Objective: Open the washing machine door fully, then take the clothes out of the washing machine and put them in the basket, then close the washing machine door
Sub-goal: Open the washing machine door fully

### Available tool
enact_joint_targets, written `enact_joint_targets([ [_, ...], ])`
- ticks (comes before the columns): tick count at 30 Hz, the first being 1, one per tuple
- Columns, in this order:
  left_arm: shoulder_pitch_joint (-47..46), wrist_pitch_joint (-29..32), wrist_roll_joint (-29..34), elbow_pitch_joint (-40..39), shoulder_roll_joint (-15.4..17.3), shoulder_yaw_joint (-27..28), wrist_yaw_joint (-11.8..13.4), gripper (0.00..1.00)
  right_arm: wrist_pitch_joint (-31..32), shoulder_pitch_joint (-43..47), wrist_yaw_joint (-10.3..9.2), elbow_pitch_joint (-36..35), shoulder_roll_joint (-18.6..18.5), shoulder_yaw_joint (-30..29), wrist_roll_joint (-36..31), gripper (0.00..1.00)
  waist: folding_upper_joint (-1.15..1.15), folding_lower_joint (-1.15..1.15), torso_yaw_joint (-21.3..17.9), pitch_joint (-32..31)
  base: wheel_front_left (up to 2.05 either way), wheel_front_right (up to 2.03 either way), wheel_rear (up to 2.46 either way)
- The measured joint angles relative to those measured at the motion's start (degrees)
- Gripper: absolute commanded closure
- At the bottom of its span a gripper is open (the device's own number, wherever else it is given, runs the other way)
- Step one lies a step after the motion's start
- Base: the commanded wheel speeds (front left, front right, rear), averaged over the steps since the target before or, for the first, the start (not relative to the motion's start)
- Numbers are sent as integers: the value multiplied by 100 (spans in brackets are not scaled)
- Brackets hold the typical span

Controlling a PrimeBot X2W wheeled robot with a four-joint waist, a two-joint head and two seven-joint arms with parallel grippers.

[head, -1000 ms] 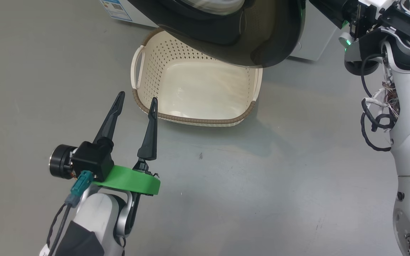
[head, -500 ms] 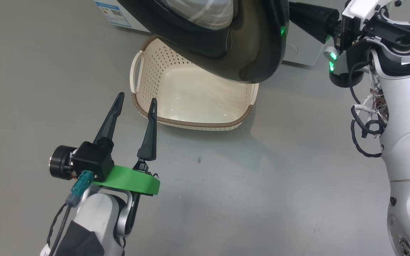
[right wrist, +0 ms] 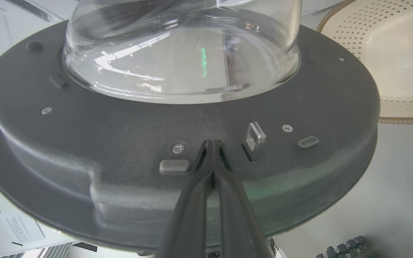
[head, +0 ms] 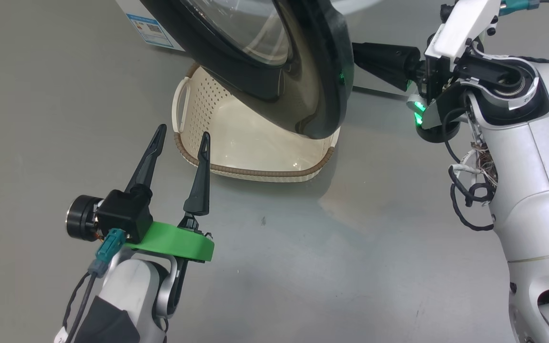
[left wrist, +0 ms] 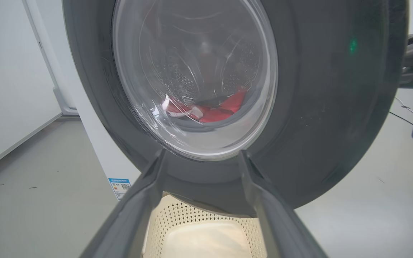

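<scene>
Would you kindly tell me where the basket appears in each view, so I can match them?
Head view: basket upper centre, on the floor, partly under the door.
Left wrist view: basket at the bottom edge, between the fingers of the left pincer.
Right wrist view: basket in the top right corner, beyond the door's edge.
Shared landmark: the black-rimmed door, overlapping the basket in each.

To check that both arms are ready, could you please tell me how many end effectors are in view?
2: the left end effector, open, near the basket; the right end effector, shut, tips against the washing machine door.
</scene>
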Motion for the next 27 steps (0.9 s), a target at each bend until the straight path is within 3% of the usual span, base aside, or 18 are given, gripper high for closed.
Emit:
enact_joint_targets([
  [11,1,0,2,11,0,-1,0,0,146,209,-42,-235,19,414,126,100,0,0,-26,-56,0,0,0],
  [27,3,0,8,4,0,-13,0,0,135,462,-44,-773,12,1296,976,100,0,0,48,-29,0,0,0],
])
